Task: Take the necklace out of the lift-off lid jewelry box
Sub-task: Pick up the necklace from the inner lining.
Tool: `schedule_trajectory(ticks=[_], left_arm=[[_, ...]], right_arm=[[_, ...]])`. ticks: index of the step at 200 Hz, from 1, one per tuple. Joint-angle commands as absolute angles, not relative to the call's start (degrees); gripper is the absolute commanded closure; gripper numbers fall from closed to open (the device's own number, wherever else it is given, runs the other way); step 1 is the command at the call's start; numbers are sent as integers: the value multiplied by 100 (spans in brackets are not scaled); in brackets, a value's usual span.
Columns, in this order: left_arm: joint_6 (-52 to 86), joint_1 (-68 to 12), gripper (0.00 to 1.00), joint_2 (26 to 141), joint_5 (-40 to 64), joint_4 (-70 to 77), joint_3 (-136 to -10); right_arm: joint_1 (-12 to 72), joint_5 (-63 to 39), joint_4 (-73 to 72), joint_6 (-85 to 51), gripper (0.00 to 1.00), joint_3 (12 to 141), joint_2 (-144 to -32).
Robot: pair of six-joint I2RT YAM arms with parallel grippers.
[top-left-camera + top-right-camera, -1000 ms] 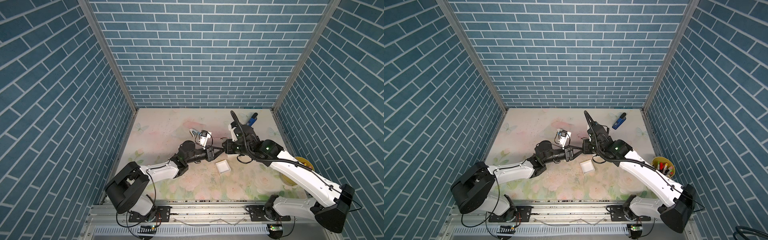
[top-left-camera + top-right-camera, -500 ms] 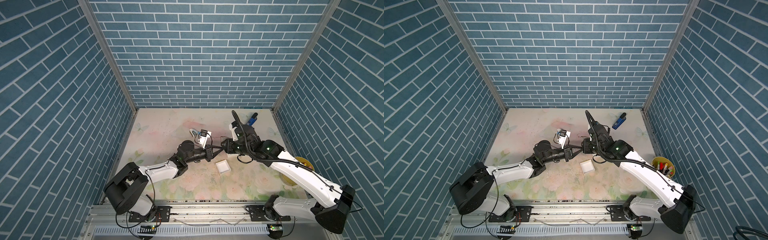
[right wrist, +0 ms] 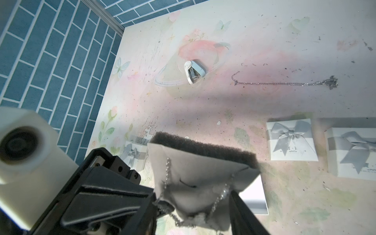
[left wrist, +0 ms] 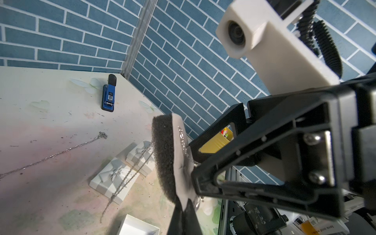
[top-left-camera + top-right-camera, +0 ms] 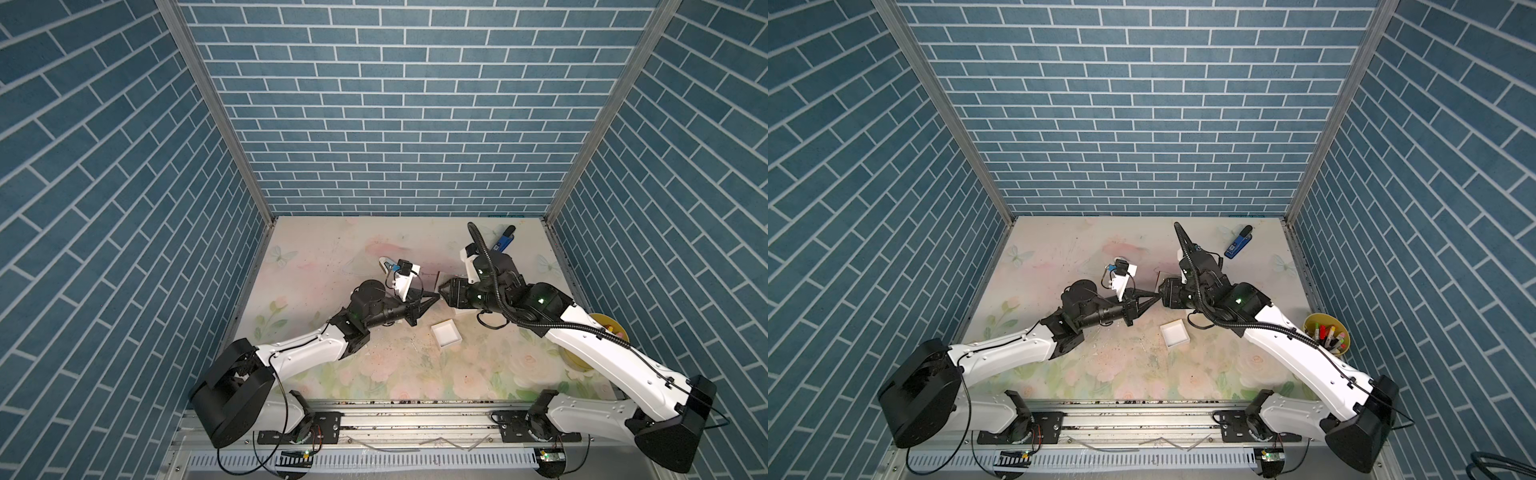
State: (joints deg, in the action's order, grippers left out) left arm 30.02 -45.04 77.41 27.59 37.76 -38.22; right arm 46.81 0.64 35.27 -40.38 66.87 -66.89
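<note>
A black foam pad point(image 3: 203, 148) faced with grey cloth hangs above the table between both arms, and the necklace point(image 3: 167, 168) is strung across it. My left gripper point(image 4: 186, 205) is shut on the pad's point(image 4: 162, 154) cloth edge, where the chain point(image 4: 182, 138) runs. In a top view its tip point(image 5: 435, 296) meets my right gripper point(image 5: 445, 289). My right gripper point(image 3: 193, 211) is open, with its jaws apart on either side of the pad. One half of the jewelry box point(image 5: 446, 333) lies open and white below them.
Two white gift boxes with grey bows point(image 3: 291, 140) point(image 3: 354, 152) lie near a loose silver chain point(image 3: 284, 83). A blue stapler point(image 5: 1239, 242) sits at the back right. A white stapler point(image 3: 194, 71) is mid-table. A yellow pen cup point(image 5: 1327, 332) stands at the right edge.
My left gripper's tips have closed on the pad's edge, and my right gripper's jaws have spread apart. Both arms have stayed almost where they were.
</note>
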Motion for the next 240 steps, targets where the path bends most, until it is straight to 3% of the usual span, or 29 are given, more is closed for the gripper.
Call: schedule_trajectory(ticks=[1, 76, 152, 240], left_arm=[[2496, -4543, 100, 7539, 2559, 3379, -3812], [1737, -4613, 100, 6954, 2026, 2547, -3906], [1025, -4614, 100, 6284, 1277, 1400, -4311], [1085, -4610, 100, 5985, 1484, 1081, -4834]], right_arm=[[4676, 119, 3498, -4166, 43, 6610, -6507], [4678, 193, 3505, -4074, 46, 6566, -6378], [4676, 255, 2798, -2802, 50, 5947, -5594], [4678, 4, 1624, -2094, 41, 5261, -5613]])
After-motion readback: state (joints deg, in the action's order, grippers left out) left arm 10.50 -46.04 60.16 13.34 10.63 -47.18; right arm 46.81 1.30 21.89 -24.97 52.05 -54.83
